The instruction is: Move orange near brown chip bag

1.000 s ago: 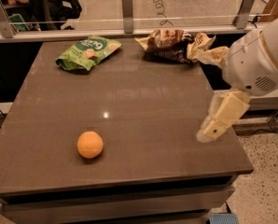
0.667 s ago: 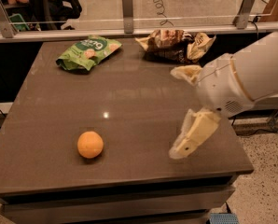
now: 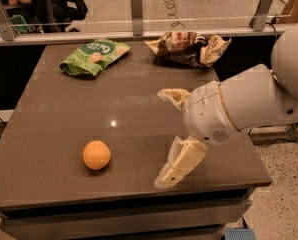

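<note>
The orange (image 3: pixel 96 154) sits on the dark table (image 3: pixel 54 114) near its front edge, left of centre. The brown chip bag (image 3: pixel 186 48) lies crumpled at the table's back edge, right of centre. My gripper (image 3: pixel 161 138) reaches in from the right over the table's front right part, to the right of the orange and apart from it. Its two pale fingers (image 3: pixel 181 161) are spread wide, open and empty, pointing left toward the orange.
A bright green snack bag (image 3: pixel 93 56) lies at the back left of the table. A glass barrier with metal posts (image 3: pixel 135 6) runs behind the table. The floor drops away at the table's right edge.
My gripper and arm have moved left and forward over the table, closer to the orange. The orange and both bags have not moved.
</note>
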`<state>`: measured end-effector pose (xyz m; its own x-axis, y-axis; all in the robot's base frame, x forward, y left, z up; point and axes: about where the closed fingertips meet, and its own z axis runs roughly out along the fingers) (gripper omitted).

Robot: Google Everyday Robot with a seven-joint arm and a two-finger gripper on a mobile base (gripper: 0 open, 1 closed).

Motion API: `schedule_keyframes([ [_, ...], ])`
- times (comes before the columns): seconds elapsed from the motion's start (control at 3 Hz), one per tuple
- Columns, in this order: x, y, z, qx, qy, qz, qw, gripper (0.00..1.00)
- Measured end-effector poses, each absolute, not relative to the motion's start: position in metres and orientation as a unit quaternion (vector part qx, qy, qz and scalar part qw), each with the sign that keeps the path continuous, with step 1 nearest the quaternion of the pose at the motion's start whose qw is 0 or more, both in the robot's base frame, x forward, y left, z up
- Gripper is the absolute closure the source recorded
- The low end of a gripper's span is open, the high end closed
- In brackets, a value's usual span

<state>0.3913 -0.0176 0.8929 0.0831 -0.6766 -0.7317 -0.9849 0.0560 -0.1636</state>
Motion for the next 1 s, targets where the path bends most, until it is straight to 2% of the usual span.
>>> schedule_keyframes([
  [0.33, 0.393, -0.013, 0.886, -0.635, 0.637, 0.24, 0.367, 0.0],
  [1.0, 0.412, 0.04, 0.841, -0.593, 0.632, 0.294, 0.402, 0.0],
])
